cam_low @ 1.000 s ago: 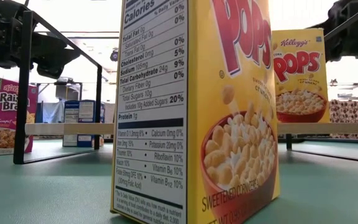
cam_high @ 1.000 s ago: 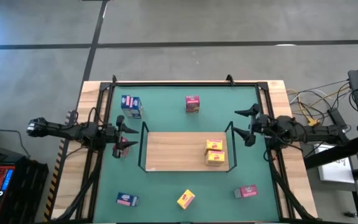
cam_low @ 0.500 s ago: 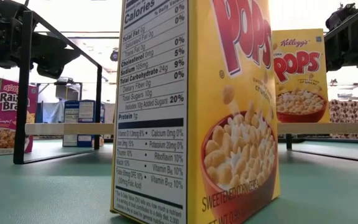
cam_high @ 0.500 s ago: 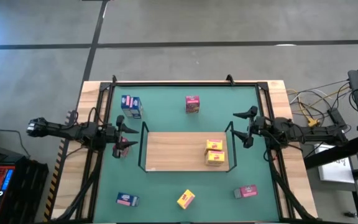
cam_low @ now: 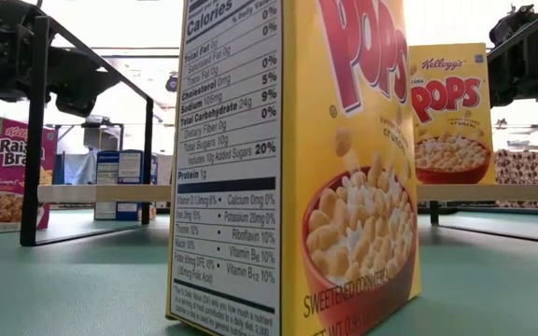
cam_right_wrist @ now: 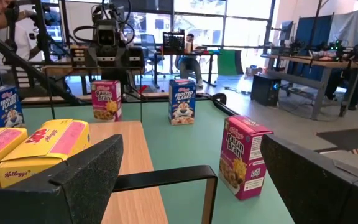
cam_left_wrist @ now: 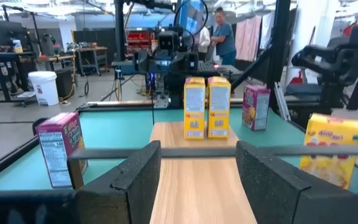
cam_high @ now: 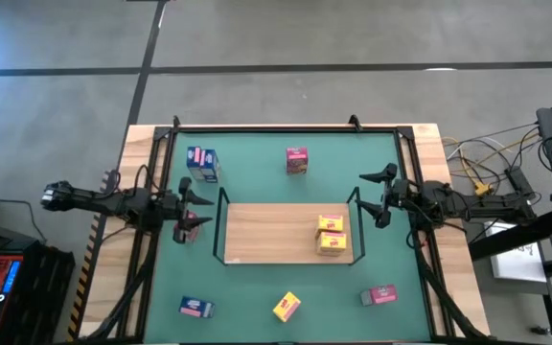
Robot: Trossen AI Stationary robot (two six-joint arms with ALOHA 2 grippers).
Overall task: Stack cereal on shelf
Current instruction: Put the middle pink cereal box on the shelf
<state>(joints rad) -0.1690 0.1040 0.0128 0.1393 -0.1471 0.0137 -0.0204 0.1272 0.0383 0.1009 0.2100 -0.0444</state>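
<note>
Two yellow boxes (cam_high: 331, 233) on shelf (cam_high: 266, 232) — beyond right gripper's (cam_high: 379, 195) spread jaws.

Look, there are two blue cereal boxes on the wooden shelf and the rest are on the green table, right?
Not quite: the two cereal boxes on the wooden shelf are yellow, not blue, as the high view shows. The rest do sit on the green table.

You see the shelf (cam_high: 276, 230) at the table's (cam_high: 257, 158) middle, two boxes (cam_high: 331, 234) touching near its right end. Two boxes (cam_high: 202, 163) stand by the far left corner, one (cam_high: 296, 160) at the far edge. Three boxes (cam_high: 287, 307) line the near edge. The left gripper (cam_high: 186, 213) and right gripper (cam_high: 383, 196) flank the shelf's ends.
</note>
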